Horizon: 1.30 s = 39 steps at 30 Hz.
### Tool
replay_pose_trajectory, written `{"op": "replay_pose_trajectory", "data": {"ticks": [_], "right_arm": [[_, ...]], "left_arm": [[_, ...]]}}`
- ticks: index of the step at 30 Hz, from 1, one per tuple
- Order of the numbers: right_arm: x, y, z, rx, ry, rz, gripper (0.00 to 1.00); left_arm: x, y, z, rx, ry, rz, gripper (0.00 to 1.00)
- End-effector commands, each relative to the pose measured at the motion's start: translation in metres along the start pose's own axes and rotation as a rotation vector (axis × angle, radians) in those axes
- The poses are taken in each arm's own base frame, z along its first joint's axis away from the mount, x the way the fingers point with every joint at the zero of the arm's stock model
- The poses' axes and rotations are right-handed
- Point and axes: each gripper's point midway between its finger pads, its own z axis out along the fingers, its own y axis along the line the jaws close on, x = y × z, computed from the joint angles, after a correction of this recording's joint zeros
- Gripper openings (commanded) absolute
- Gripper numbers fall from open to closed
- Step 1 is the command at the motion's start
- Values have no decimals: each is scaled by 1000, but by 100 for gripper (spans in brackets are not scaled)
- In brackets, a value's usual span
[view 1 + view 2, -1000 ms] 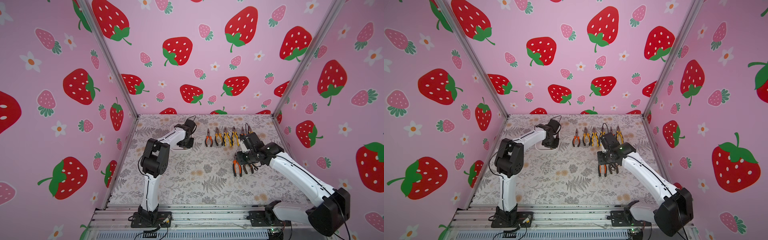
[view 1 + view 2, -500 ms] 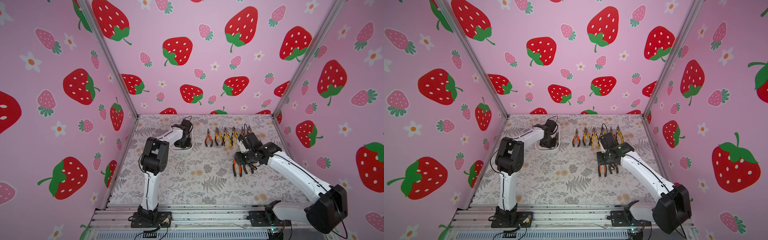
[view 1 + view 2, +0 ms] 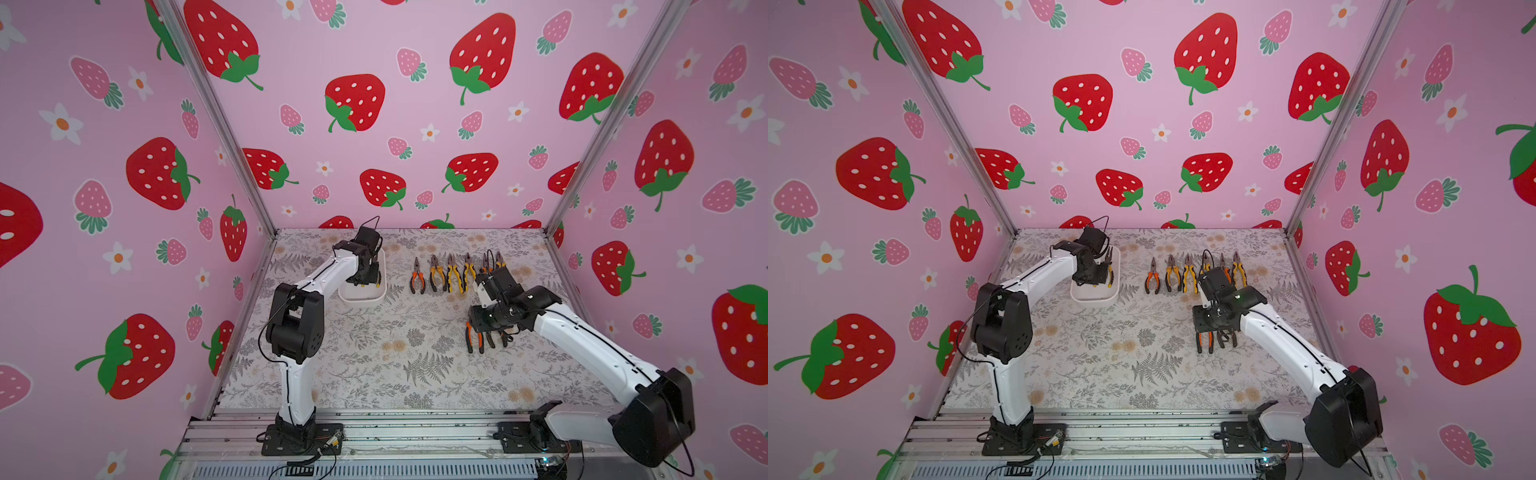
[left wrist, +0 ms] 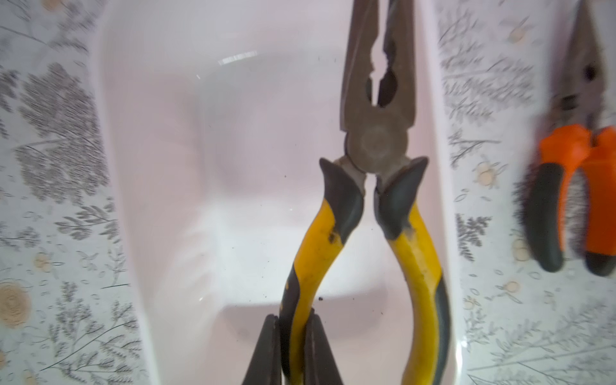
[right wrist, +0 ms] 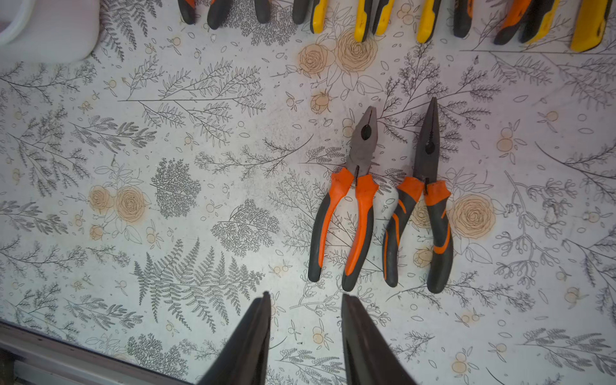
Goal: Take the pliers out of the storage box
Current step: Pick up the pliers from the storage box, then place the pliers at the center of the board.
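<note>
One handle of the yellow-and-black pliers (image 4: 376, 150) is clamped by the closed left gripper (image 4: 292, 320) inside the storage box (image 3: 360, 297), left of frame centre in a top view. The right gripper (image 5: 305, 300) is held part open, empty, over the table (image 5: 200, 166).

In the left wrist view, the yellow-and-black pliers (image 4: 376, 146) run off the frame at both ends, which crops the jaw tips and the handle ends. Only the fingertips of the left tool (image 4: 291, 346) show there, and the storage box (image 4: 200, 166) is cropped too. Beside it, one orange-and-black pair (image 4: 573, 186) is blurred and cut by the frame edge.

In the right wrist view, the row of pliers (image 5: 363, 20) shows handle ends only, and the right tool (image 5: 305, 296) shows only its finger ends.

In both top views, the left arm's wrist hides the left tool. The right arm's wrist covers the jaws of the two near pairs (image 3: 473, 338) and part of the row's end.
</note>
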Motion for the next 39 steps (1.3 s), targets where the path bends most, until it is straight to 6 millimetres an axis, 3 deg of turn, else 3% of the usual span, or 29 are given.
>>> {"op": "replay_pose_trajectory", "data": {"ticks": [1, 5, 8, 14, 21, 25, 32, 39], "right_arm": [[1, 5, -3, -24, -7, 11, 40], [-5, 15, -8, -58, -26, 7, 40], [-13, 36, -12, -164, -40, 20, 40], [-41, 70, -21, -300, -51, 57, 41], [-76, 94, -15, -317, -37, 110, 44], [-99, 92, -8, -249, -24, 260, 46], [-125, 111, -17, -323, -5, 459, 46], [-147, 123, -37, -294, -16, 538, 46]], "left_arm": [[-18, 5, -35, -9, -85, -4, 0], [-19, -3, -58, 22, -119, 8, 0], [-8, -16, -71, 71, -129, 22, 0], [38, -49, -85, 94, -131, 92, 0], [83, -75, -104, -56, -250, 253, 0], [91, -80, -121, -122, -353, 295, 0], [97, -84, -147, -169, -488, 319, 0], [105, -86, -141, -184, -487, 334, 0]]}}
